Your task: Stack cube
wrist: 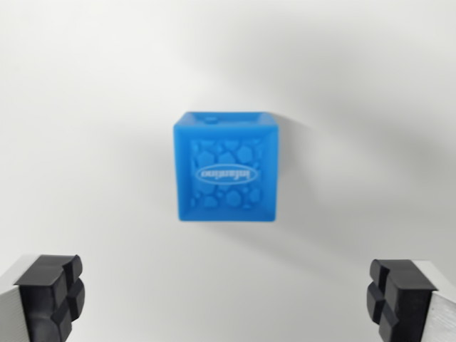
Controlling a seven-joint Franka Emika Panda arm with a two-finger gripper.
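A blue cube (226, 168) with a pebbled face and a white logo sits on the white surface, in the middle of the wrist view. My gripper (226, 299) is open, its two black fingertips (51, 293) standing wide apart at the bottom corners of the view. The cube lies beyond the fingertips, centred between them, and nothing is held. No second cube shows in this view.
The white tabletop (85, 107) fills the view around the cube. A soft shadow falls to the right of the cube.
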